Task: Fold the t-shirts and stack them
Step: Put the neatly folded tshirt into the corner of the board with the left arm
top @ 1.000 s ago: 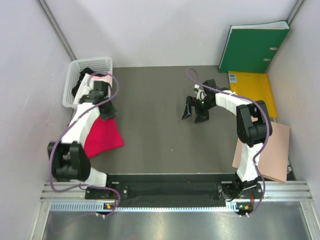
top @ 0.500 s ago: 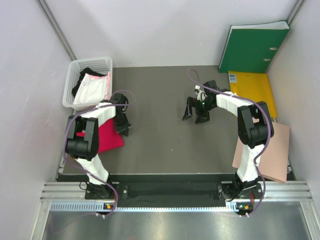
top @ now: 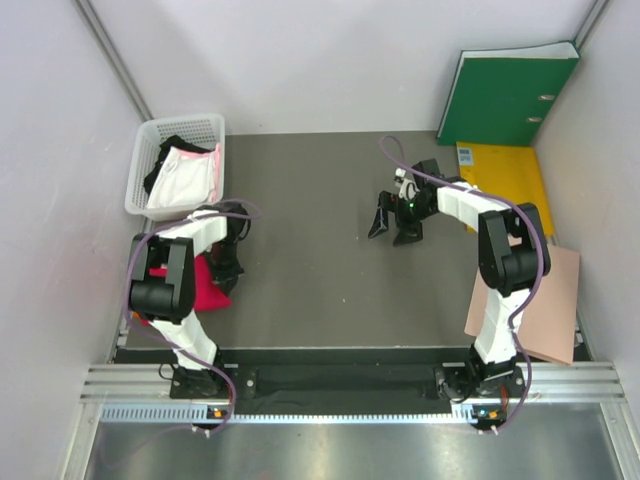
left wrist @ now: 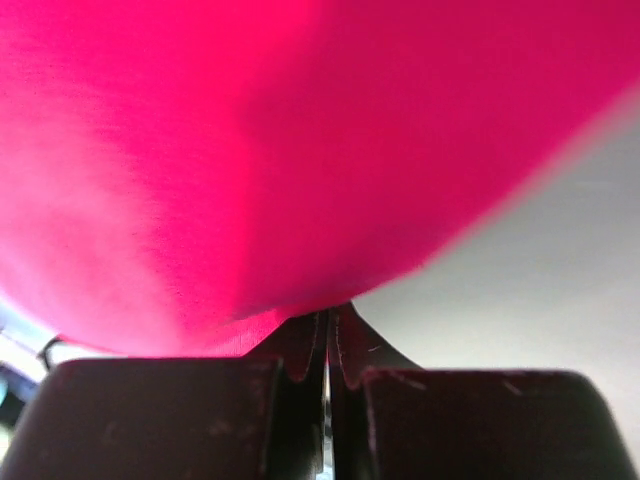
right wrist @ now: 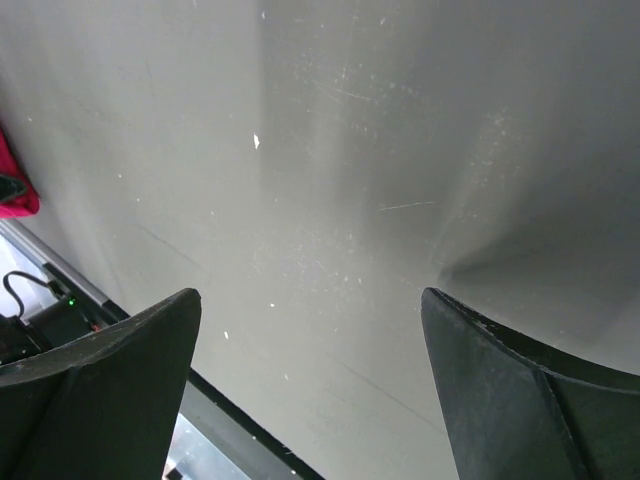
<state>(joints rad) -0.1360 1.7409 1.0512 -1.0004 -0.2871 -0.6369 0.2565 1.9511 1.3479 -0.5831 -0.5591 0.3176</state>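
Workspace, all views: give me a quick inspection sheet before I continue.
Surface: dark table, lightly scuffed.
Job's things: magenta t-shirt bunched at the left edge; whitish-pink garment and black garment in the white basket.
Clutter: green binder, yellow folder, tan paper sheet along the right side.
Grippers: left gripper shut on the magenta t-shirt; right gripper open, holding nothing.
Cables: purple cable looped along each arm, no snag seen.
Surroundings: pale walls.

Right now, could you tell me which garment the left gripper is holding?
The magenta-red t-shirt, pinched in the shut left gripper; the whitish-pink garment and black garment lie in the basket.
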